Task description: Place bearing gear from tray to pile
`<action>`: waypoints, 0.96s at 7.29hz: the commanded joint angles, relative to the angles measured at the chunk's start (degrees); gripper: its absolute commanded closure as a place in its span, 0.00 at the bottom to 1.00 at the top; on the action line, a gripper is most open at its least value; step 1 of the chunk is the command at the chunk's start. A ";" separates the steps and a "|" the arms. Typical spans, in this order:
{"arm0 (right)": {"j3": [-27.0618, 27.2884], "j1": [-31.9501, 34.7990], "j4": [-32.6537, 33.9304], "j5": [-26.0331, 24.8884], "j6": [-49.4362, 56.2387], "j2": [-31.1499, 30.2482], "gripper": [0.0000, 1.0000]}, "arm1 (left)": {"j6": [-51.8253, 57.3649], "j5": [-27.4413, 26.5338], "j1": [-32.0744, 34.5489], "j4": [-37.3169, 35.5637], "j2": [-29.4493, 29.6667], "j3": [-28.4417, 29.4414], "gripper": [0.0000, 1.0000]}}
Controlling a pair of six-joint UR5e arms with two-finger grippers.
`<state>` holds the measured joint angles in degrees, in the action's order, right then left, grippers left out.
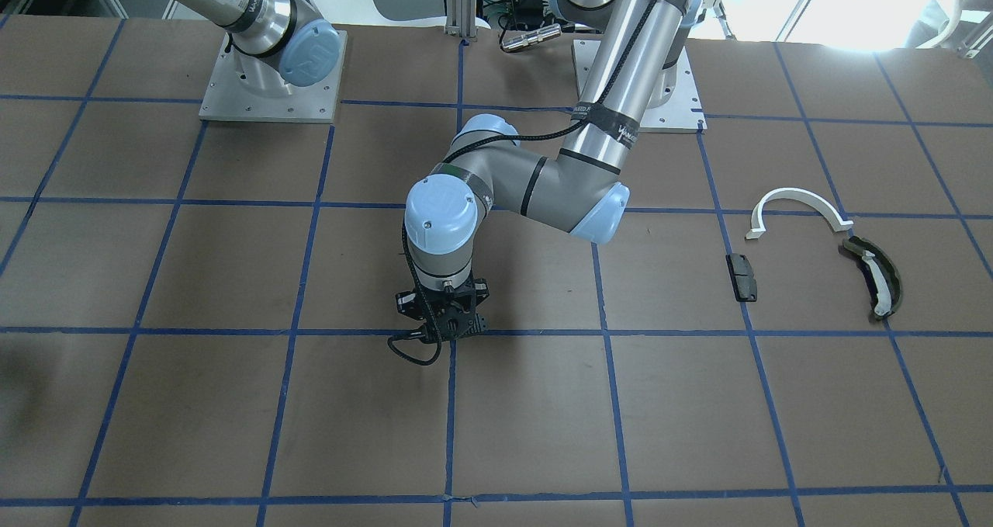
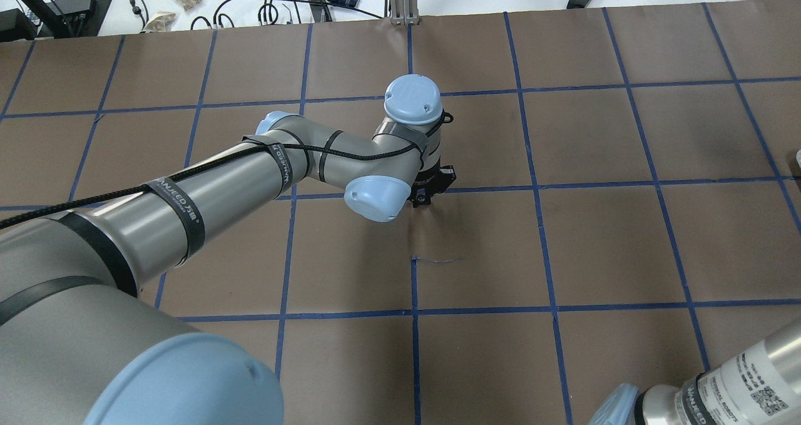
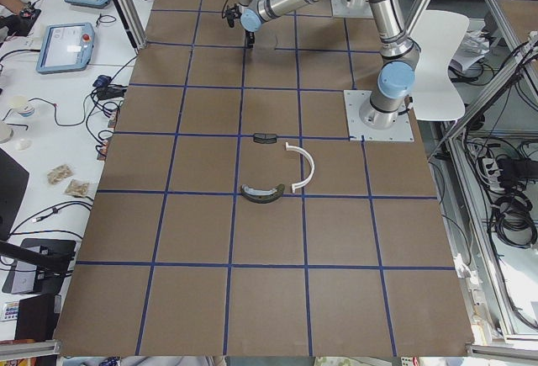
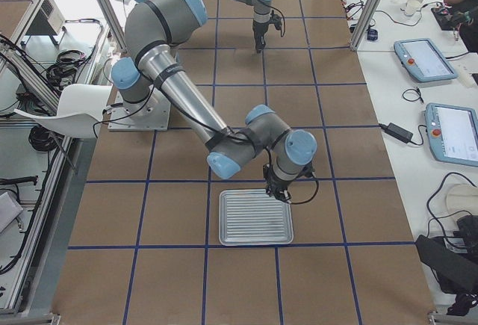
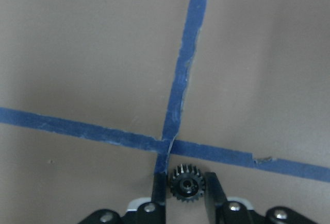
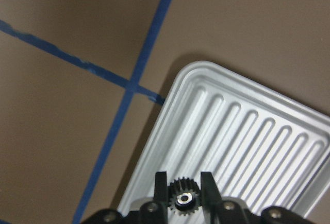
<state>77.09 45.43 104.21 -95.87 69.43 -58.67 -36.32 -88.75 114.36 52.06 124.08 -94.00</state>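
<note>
My left gripper [image 5: 185,180] is closing on a small black bearing gear [image 5: 187,185] and hangs low over a blue tape crossing mid-table [image 1: 442,321] [image 2: 430,192]. My right gripper [image 6: 183,183] is shut on a second small black gear [image 6: 181,198] above the near corner of the ribbed metal tray [image 6: 247,147], which also shows in the exterior right view [image 4: 254,224]. The pile lies far toward my left end of the table: a white half-ring arc [image 1: 799,201], an olive-green curved piece with white insert [image 1: 875,277] and a small black block [image 1: 742,277].
The arm mounting plates [image 1: 271,84] sit at the table's robot side. The brown table [image 1: 698,403] carries a blue tape grid. Side benches hold tablets [image 4: 422,56] and cables. A white chair [image 4: 75,104] stands behind the robot.
</note>
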 commanded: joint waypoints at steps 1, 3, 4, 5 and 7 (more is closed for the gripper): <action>0.08 10.42 -5.75 0.34 -15.04 -4.07 0.85 | 0.37 -0.19 -0.27 0.32 -0.86 -0.04 1.00; 0.08 19.57 -6.30 1.82 -28.58 -4.43 0.85 | 7.43 -0.10 -6.30 6.86 -5.31 0.48 1.00; 0.16 23.44 -7.52 2.53 -34.65 -4.87 0.85 | 17.06 -1.76 -10.60 10.65 -9.00 -0.64 1.00; 0.25 28.26 -9.45 6.80 -44.98 -4.87 0.85 | 27.25 -7.78 -15.69 13.04 -12.95 -2.13 1.00; 0.34 40.90 -9.99 9.29 -66.51 -4.35 0.85 | 40.36 -7.49 -26.50 13.24 -17.37 -6.43 1.00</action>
<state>77.38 78.27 94.76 -88.54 16.60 -63.39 -5.59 -95.63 94.54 64.81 109.59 -97.78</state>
